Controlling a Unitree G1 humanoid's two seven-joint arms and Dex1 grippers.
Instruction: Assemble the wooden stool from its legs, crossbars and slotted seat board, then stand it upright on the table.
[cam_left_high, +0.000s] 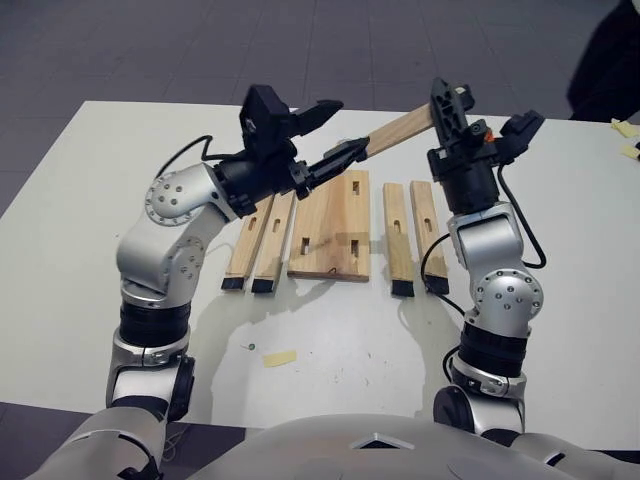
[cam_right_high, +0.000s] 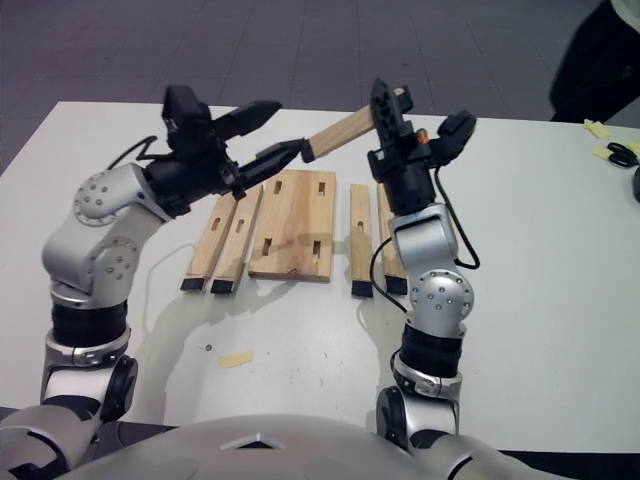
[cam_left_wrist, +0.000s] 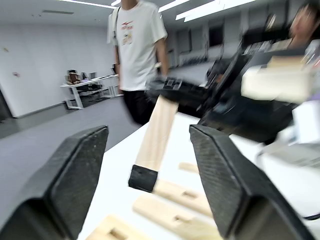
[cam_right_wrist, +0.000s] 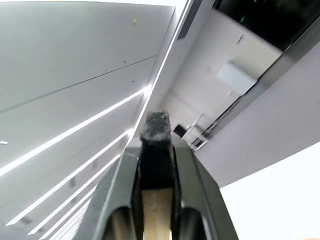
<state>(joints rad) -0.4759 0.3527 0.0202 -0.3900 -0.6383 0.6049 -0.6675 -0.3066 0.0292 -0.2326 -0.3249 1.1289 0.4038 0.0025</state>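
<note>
My right gripper (cam_left_high: 446, 106) is shut on a wooden crossbar (cam_left_high: 398, 130) and holds it in the air over the far side of the table, its black-capped end pointing toward my left arm. The same crossbar (cam_right_wrist: 156, 200) sits clamped between the right fingers in the right wrist view. Raised beside that capped end, my left gripper (cam_left_high: 342, 128) is open, and the crossbar's black tip (cam_left_wrist: 144, 178) lies just beyond its fingertips. The slotted seat board (cam_left_high: 330, 228) lies flat on the table. Two pieces (cam_left_high: 258, 242) lie to its left and three (cam_left_high: 412, 238) to its right.
A small yellow scrap (cam_left_high: 280, 357) and a tiny screw (cam_left_high: 250, 346) lie on the white table (cam_left_high: 90, 250) near its front. More yellow scraps (cam_left_high: 622, 128) sit at the far right edge. The table's left and right sides have free room.
</note>
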